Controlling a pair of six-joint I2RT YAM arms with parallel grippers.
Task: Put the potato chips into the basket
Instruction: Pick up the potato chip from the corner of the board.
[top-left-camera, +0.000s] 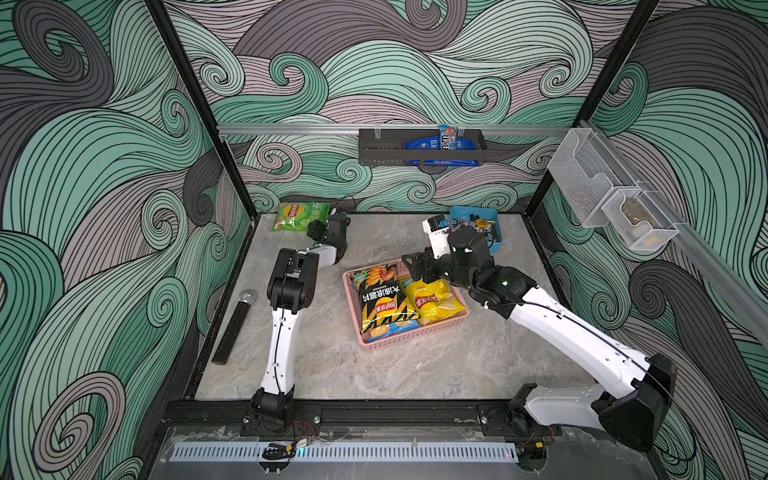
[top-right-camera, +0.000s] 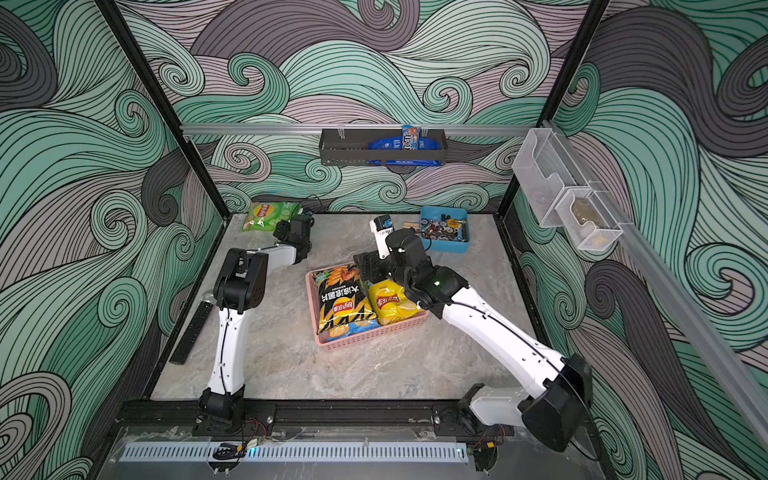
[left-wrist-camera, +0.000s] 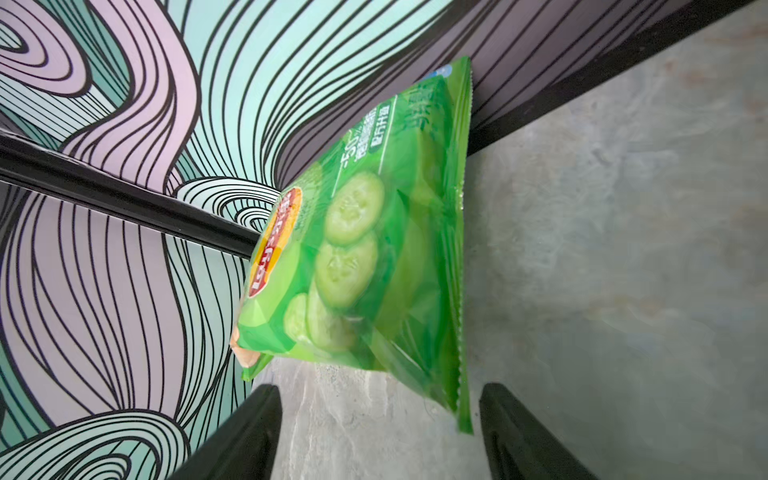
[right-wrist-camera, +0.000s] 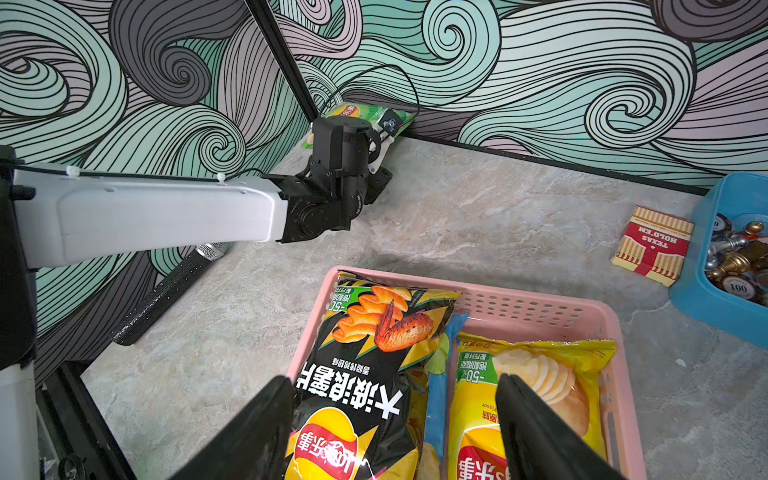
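Grey marble desk (top-left-camera: 374, 374), swirl-wallpaper walls (top-left-camera: 374, 62). Green chips bag (top-left-camera: 300, 216) in far-left corner, L fingers (left-wrist-camera: 245, 440) wide open at its edge, empty. 3 bags (top-left-camera: 380, 303) in pink basket (top-left-camera: 419, 331); R fingers (right-wrist-camera: 257, 432) open above, empty.

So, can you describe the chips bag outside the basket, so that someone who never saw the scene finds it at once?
Look at the far left corner of the marble table, where two patterned walls meet. A light green bag lies there by the back wall, in front of the open left gripper. It alone shows cucumber slices; the other chip bags lie in the pink basket.
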